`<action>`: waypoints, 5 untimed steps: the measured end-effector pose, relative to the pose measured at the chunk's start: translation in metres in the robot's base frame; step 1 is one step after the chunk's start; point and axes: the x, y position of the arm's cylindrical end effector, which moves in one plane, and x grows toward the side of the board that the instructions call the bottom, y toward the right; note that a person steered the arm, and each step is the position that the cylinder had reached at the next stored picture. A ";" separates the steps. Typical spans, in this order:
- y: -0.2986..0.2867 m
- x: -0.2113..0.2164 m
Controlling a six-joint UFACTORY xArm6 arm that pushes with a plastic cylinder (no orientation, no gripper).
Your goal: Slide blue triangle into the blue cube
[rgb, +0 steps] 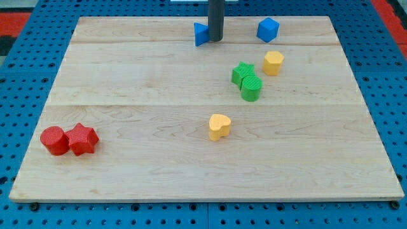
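Note:
The blue triangle [201,34] lies near the view's top edge of the wooden board, a little left of centre. My tip [215,40] stands right against the triangle's right side and hides part of it. The blue cube [268,29] sits near the top edge too, to the right of the tip, with a clear gap between them. The rod comes down from the view's top.
A green star [242,72] and a green cylinder [251,88] touch each other right of centre. A yellow hexagon [273,62] lies beside them. A yellow heart [219,126] sits mid-board. A red cylinder [55,140] and red star [82,139] lie at lower left.

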 end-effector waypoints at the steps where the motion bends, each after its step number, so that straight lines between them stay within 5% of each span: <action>1: -0.030 0.028; 3: -0.144 0.002; 5: -0.095 -0.037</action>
